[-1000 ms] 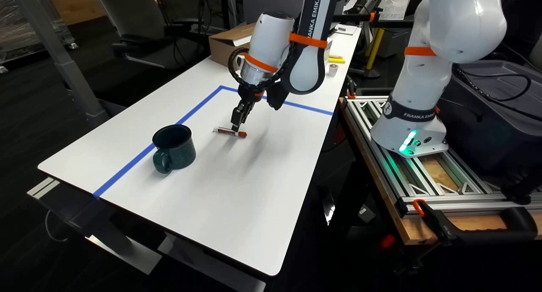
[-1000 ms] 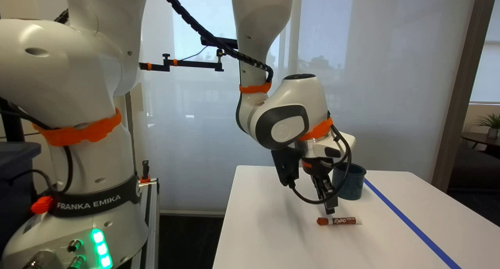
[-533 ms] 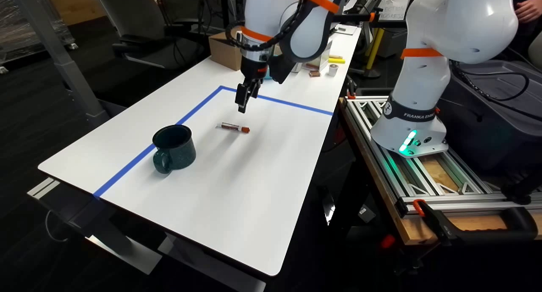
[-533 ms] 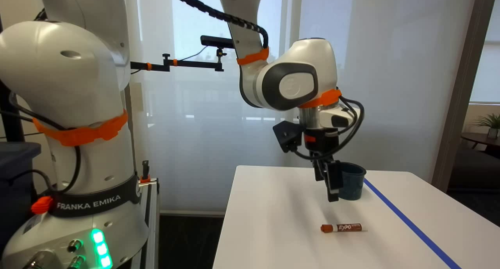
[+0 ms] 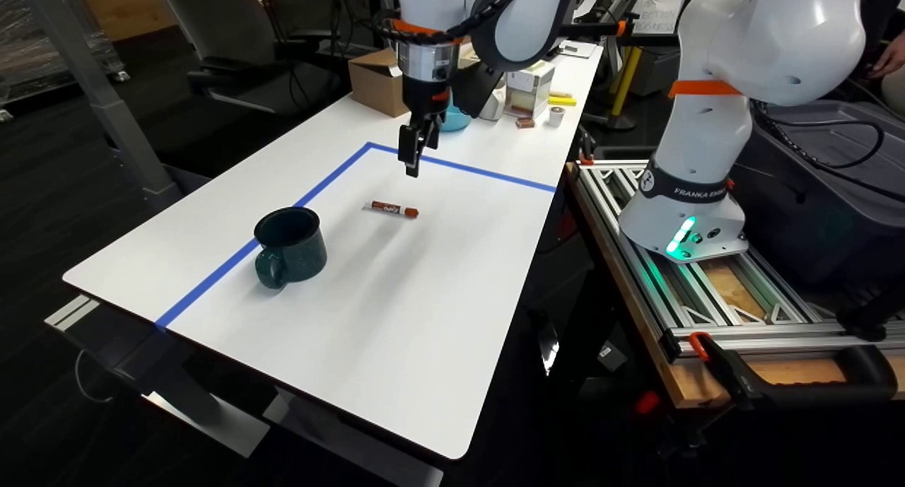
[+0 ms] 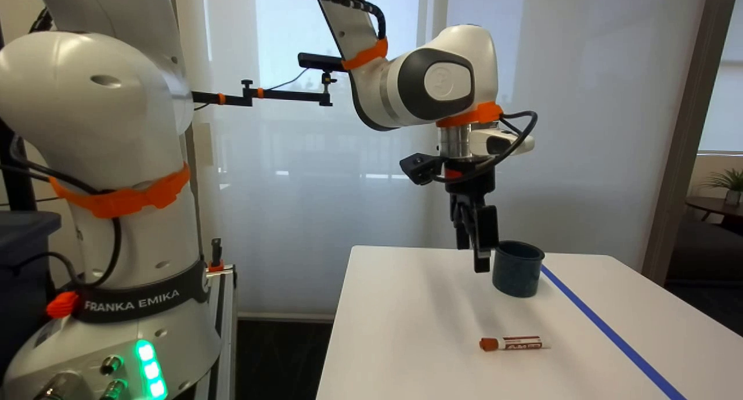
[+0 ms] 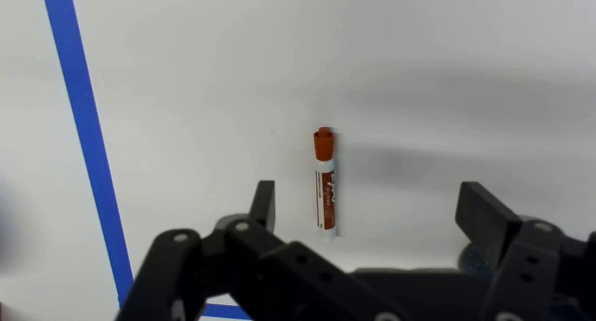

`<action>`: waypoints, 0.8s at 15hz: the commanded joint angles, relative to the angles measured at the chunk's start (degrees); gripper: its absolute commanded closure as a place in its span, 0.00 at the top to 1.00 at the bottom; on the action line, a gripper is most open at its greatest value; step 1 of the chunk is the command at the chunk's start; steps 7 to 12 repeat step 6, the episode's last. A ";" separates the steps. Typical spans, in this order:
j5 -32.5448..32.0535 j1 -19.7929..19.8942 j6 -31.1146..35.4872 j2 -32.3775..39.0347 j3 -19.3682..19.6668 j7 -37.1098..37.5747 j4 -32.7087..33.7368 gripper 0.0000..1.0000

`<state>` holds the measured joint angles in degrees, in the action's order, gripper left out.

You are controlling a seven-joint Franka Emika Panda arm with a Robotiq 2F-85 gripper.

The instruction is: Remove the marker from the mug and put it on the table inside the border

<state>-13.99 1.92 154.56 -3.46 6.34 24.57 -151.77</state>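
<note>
one expo marker (image 7: 326, 195) lies inside the blue tape border (image 7: 86, 120), speckled mug (image 5: 297, 251) stands inside it too, gripper (image 7: 368, 190) hovers over its inner side, fingers (image 7: 264, 203) spread wide!

There was one Expo dry-erase marker (image 5: 389, 208), one speckled mug (image 5: 300, 255), two strips of blue tape (image 5: 212, 283), one cardboard box (image 5: 377, 86), one blue bowl (image 5: 456, 120), one potted plant (image 6: 729, 182) and one Franka arm (image 5: 696, 137).
</note>
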 commanded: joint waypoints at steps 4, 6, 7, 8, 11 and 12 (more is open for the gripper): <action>0.29 1.54 0.25 0.44 -1.38 -0.30 0.06 1.00; 0.29 1.54 0.27 0.44 -1.38 -0.30 0.07 1.00; 0.29 1.54 0.27 0.44 -1.38 -0.30 0.07 1.00; 0.29 1.54 0.27 0.44 -1.38 -0.30 0.07 1.00; 0.29 1.54 0.27 0.44 -1.38 -0.30 0.07 1.00; 0.29 1.54 0.27 0.44 -1.38 -0.30 0.07 1.00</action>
